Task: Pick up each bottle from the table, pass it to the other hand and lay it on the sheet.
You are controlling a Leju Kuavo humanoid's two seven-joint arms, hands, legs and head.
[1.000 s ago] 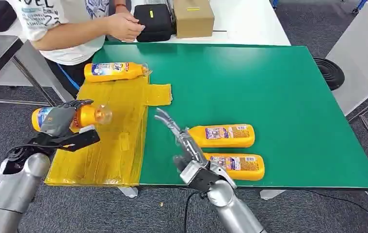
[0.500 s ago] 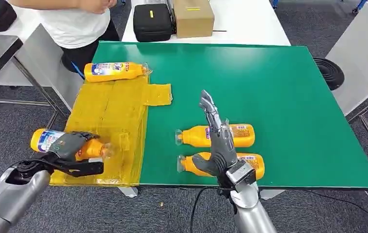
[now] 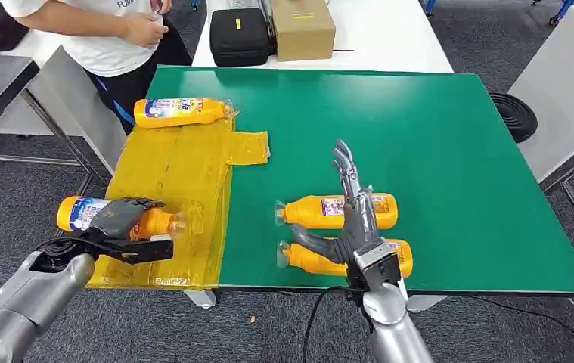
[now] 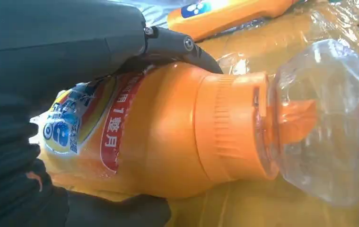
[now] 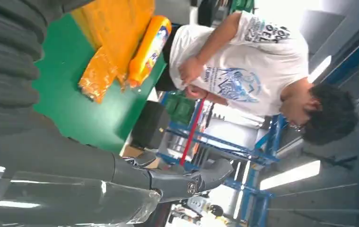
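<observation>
Robotics lab/test bay: green work mat (image 3: 435, 136) on a bench, grey carpet tiles (image 3: 495, 333) below it, black equipment case (image 3: 239, 35) and cardboard box (image 3: 302, 28) behind it, blue racking (image 5: 224, 146).

The left hand (image 3: 121, 219) grips an orange bottle (image 3: 87, 214) at the yellow sheet's (image 3: 170, 197) near-left edge. The right hand (image 3: 353, 219), fingers spread, hovers above two bottles (image 3: 321, 210) (image 3: 310, 259) (lying side by side) on the green surface (image 3: 435, 136).

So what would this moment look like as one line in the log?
left hand: holds bottle over yellow sheet | right hand: open above two table bottles
</observation>
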